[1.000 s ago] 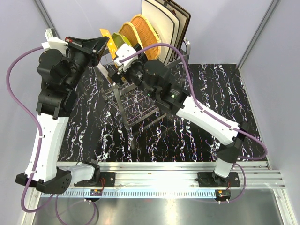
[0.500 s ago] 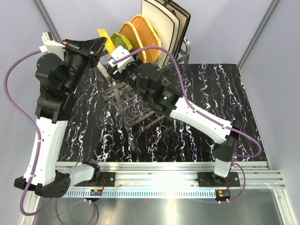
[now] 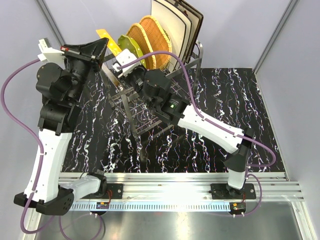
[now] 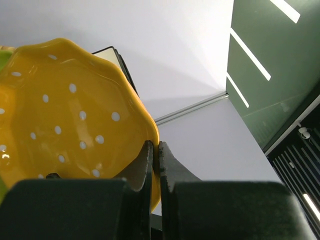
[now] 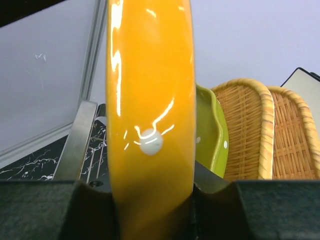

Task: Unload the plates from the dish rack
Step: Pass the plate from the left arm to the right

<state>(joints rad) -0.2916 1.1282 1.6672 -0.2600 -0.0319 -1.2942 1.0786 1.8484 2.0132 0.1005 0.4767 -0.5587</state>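
So: the right claw (image 5: 150,200) has barely moved in the upper part of the overhead frame. Its jaws have come in from wide apart onto the edge of the orange plate (image 4: 65,115). In the right wrist view the rim fills the gap and touches both sides, so it reads as gripped.

The left claw (image 4: 155,160) stays pinched tight on the same plate's rim and has carried it slightly up and left. The plate now sits at upper left of the overhead frame, over the left end of the dish rack (image 3: 142,107). Can't tell if it's clear of the prongs.

Both claws on one plate looks like a handover, with the left release likely next.

The green plate (image 5: 210,135), wicker plates (image 5: 255,130) and cream square plates (image 3: 167,22) stand in the rack at upper centre, so unloading has barely started.
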